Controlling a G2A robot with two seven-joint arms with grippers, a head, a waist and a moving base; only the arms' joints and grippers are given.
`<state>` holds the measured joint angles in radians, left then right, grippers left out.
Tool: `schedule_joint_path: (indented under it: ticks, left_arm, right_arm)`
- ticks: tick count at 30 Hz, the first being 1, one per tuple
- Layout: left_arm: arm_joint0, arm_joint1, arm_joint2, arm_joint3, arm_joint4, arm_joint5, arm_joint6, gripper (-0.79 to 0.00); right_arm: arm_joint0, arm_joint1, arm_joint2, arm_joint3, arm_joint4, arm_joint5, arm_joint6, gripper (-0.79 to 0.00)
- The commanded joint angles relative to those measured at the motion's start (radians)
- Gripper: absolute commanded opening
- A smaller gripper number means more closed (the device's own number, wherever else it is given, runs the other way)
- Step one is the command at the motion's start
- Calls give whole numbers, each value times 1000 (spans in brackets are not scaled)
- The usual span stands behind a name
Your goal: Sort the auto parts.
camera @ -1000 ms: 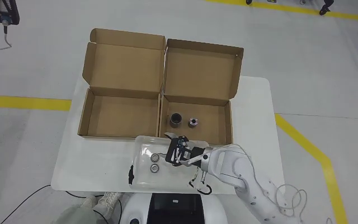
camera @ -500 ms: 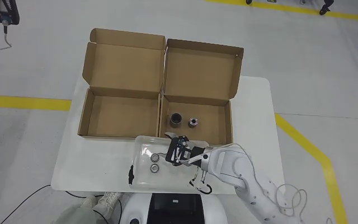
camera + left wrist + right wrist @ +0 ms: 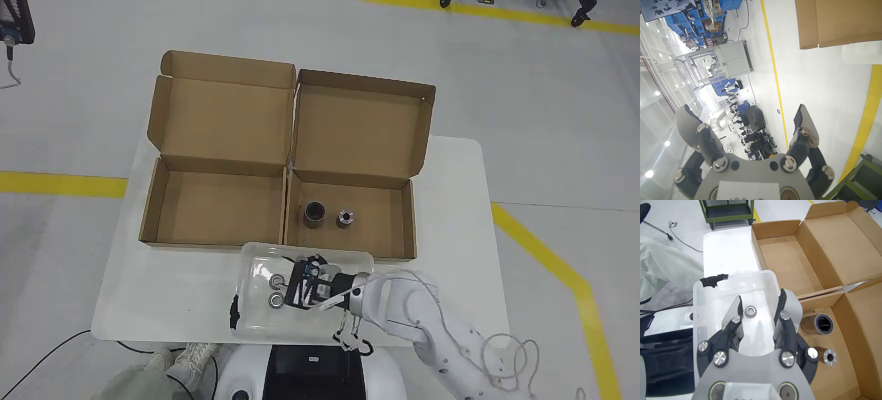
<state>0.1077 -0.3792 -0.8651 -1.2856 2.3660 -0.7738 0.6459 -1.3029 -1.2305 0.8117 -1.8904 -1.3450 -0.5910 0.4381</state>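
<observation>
**Right gripper open over the bearings in the clear bin**

Nearest the robot, the right gripper (image 3: 761,296) was held above the clear plastic bin (image 3: 250,262) at the table's (image 3: 450,200) near edge. Its fingers were spread moderately wide and held nothing. A small ring bearing (image 3: 750,311) lay on the bin floor below the fingertips, closer to one finger and untouched. The top view showed a second ring (image 3: 275,299) just beside the first. A strip of black tape (image 3: 713,280) clung to the bin's rim.

Beyond the bin stood two open cardboard boxes, side by side and touching. The box on the robot's left (image 3: 215,205) held no parts. The box on the robot's right (image 3: 385,225) held a dark hollow cylinder (image 3: 819,325) and, near it, a smaller metal bushing (image 3: 829,357).

The left gripper (image 3: 743,111) was spread wide and empty, facing the workshop floor away from the bin.
</observation>
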Motion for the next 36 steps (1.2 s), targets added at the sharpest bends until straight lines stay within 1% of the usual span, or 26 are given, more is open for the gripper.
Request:
schedule_joint_path:
  ticks: [1,6,9,15,23,36]
  left_arm:
    - [0,0,0,0,0,0,0,0]
    - [0,0,0,0,0,0,0,0]
    - [0,0,0,0,0,0,0,0]
    - [0,0,0,0,0,0,0,0]
    - [0,0,0,0,0,0,0,0]
    - [0,0,0,0,0,0,0,0]
  right_arm:
    - [10,-7,-33,22,-19,16,-1,-434]
    - [42,-28,-113,101,-58,52,-22,-431]
    - [63,-41,-141,151,-58,77,-27,-434]
    - [96,-64,-188,211,-73,136,27,-431]
    - [130,-94,-226,268,-54,209,108,-403]
    - [181,-133,-259,377,-39,242,93,-406]
